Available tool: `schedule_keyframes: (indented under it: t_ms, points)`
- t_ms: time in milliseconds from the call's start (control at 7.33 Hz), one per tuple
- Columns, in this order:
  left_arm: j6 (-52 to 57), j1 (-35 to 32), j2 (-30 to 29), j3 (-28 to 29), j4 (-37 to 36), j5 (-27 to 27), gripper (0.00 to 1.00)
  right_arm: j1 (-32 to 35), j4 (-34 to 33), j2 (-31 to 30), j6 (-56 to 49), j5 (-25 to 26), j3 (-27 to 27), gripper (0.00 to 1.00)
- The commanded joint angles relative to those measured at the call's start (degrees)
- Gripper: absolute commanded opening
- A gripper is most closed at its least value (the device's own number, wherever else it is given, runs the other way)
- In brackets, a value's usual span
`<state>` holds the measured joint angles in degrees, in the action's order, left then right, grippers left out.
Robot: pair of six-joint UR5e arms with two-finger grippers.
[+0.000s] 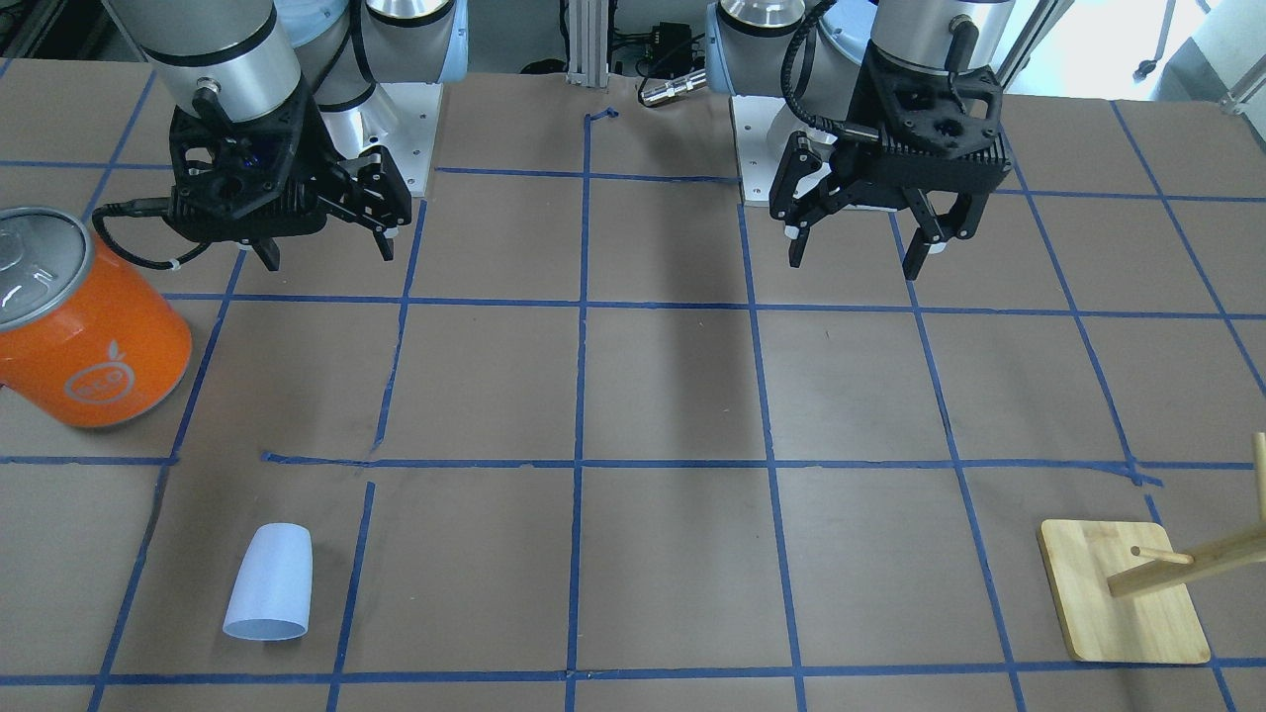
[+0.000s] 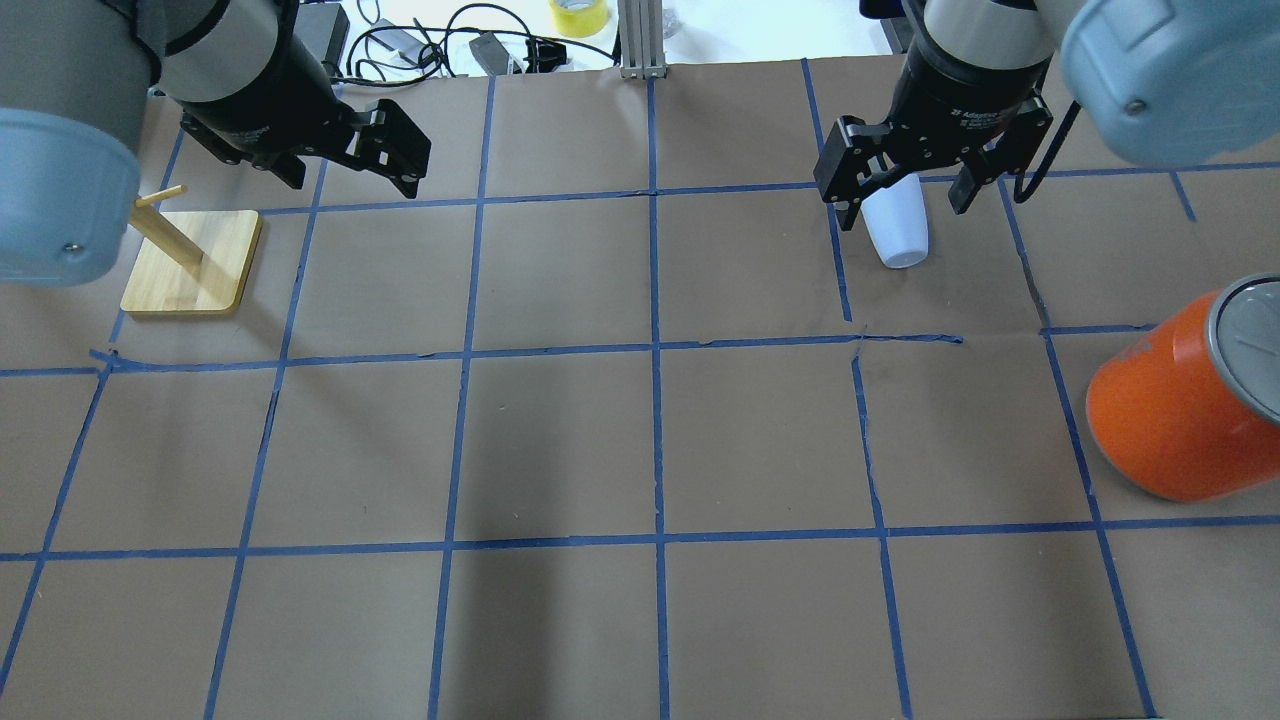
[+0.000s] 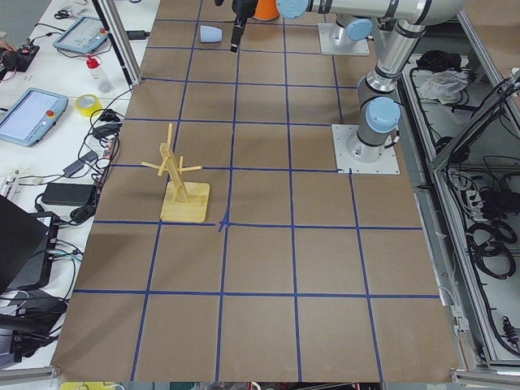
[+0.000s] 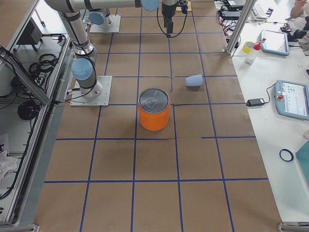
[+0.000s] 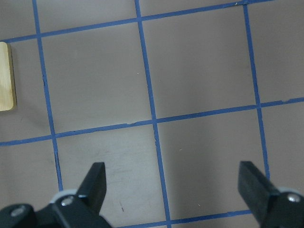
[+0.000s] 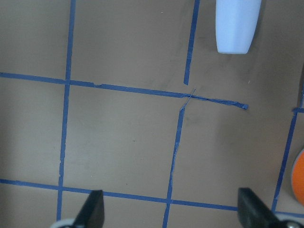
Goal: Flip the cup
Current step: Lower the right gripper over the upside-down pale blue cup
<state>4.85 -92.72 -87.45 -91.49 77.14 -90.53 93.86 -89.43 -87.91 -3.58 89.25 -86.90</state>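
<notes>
The cup (image 1: 269, 583) is a small pale blue-white tumbler lying on its side on the brown table, narrow base toward the robot and rim toward the operators. It also shows in the overhead view (image 2: 900, 235), the right side view (image 4: 194, 80) and at the top of the right wrist view (image 6: 237, 23). My right gripper (image 1: 326, 249) (image 2: 903, 205) (image 6: 171, 211) is open and empty, held above the table on the robot's side of the cup. My left gripper (image 1: 856, 259) (image 2: 350, 180) (image 5: 173, 190) is open and empty over bare table.
A large orange can (image 1: 94, 326) (image 2: 1180, 410) with a silver top stands near the right arm's side of the table. A wooden peg stand (image 1: 1123, 593) (image 2: 190, 265) sits on the left arm's side. Blue tape lines grid the table.
</notes>
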Motion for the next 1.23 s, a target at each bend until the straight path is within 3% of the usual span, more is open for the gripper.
schedule_keyframes:
  t_ms: [0, 1091]
  points:
    - [0.07, 0.00, 0.00, 0.00, 0.03, 0.00, 1.00, 0.01, -0.21, 0.11, -0.11, 0.14, -0.11, 1.00]
    - [0.08, 0.00, 0.09, 0.00, 0.12, 0.00, 1.00, -0.96, -0.04, 0.11, 0.50, 0.14, -1.52, 1.00]
